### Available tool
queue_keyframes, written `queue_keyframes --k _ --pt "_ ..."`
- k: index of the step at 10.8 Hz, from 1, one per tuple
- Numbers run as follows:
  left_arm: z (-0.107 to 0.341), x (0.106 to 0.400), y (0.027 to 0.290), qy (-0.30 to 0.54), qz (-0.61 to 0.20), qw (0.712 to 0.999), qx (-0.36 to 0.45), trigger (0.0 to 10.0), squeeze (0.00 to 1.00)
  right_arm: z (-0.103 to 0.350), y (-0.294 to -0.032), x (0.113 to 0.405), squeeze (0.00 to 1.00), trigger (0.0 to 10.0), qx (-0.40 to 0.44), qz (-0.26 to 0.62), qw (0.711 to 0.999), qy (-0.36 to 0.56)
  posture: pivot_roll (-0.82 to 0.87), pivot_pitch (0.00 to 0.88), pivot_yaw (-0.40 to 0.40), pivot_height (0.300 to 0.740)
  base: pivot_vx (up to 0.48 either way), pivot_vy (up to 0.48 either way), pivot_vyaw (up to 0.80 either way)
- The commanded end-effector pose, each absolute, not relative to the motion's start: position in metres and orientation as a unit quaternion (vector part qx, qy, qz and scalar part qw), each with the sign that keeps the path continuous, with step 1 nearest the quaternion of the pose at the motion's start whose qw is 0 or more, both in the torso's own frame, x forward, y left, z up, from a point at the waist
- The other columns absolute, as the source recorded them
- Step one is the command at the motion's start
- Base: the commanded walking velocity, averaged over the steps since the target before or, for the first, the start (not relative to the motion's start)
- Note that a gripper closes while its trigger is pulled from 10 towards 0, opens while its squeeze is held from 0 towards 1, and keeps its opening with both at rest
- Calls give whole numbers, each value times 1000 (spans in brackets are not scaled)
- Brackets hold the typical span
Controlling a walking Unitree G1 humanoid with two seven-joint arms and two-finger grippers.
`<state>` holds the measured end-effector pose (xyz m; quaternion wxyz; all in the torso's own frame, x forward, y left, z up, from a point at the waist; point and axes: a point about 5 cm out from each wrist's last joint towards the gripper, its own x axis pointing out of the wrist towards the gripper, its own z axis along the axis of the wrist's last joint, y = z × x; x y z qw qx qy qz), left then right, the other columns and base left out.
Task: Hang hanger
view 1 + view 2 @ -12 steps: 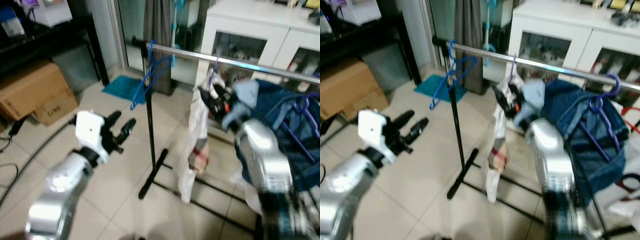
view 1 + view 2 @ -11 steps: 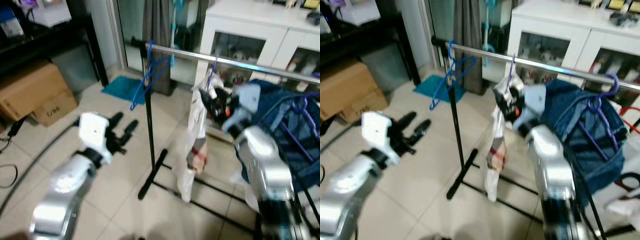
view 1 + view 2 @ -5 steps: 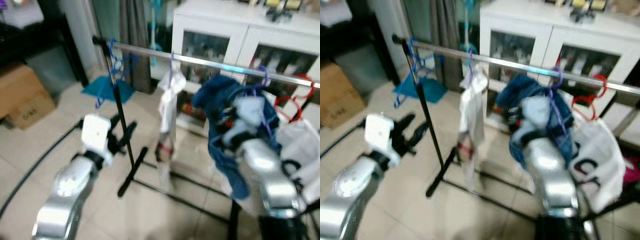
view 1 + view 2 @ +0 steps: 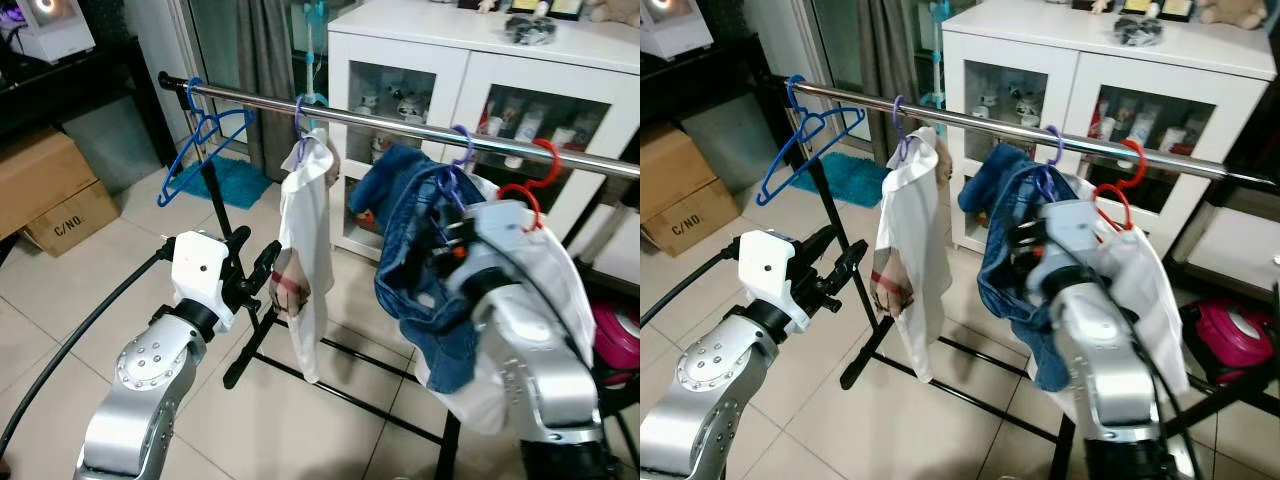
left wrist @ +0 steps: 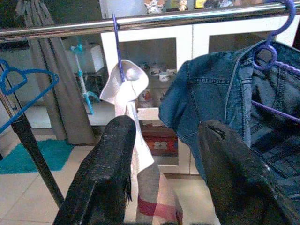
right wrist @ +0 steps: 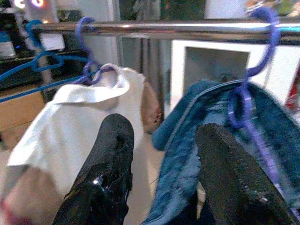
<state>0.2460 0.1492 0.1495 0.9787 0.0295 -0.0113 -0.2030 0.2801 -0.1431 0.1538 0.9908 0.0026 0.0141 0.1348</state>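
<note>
With both jaws apart and empty, my right gripper (image 6: 157,187) beside the purple plastic hanger (image 6: 243,101) risks snagging the blue denim jacket (image 4: 415,260) off the chrome rail (image 4: 400,125).

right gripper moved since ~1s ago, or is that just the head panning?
Yes. Judged against the rail, the right gripper has gone along it toward the robot's right: from the white shirt over to the denim jacket. The head panned too.
</note>
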Motion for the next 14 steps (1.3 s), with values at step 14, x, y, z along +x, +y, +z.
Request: queue_keyframes --k 14 --pt "150 241 157 -9 -211 977 41 10000 0 168 -118 275 0 10000 -15 225 974 -7 -73 0 51 740 166 0 -156"
